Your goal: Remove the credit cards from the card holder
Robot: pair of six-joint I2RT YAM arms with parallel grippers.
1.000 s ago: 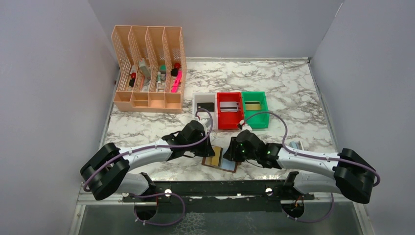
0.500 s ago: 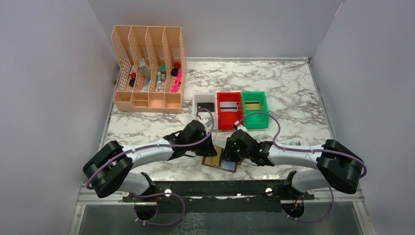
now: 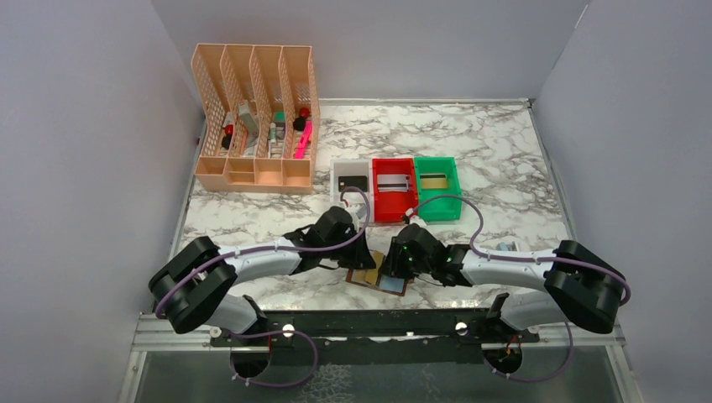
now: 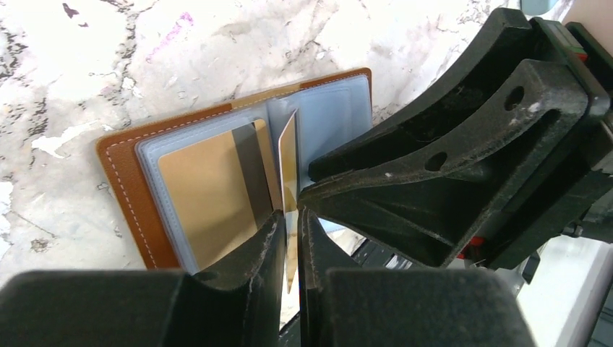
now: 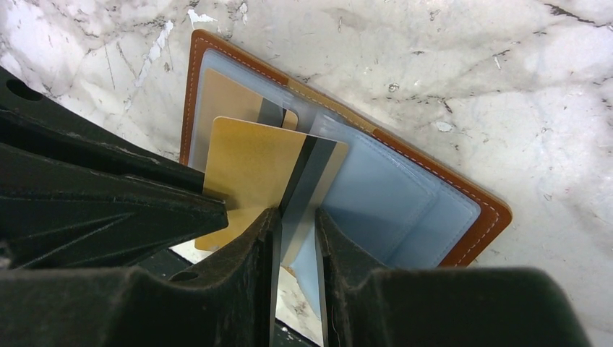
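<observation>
Left hand (image 4: 290, 214) pinching glossy gold card (image 4: 288, 153), right hand (image 5: 295, 218) part open over leather card holder (image 5: 405, 210)

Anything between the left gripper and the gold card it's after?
Nothing visible. The left gripper is shut on the edge of the gold card, which stands up from the open card holder. The right gripper crowds close beside it, part open over the pocket leaf, not between them.
</observation>
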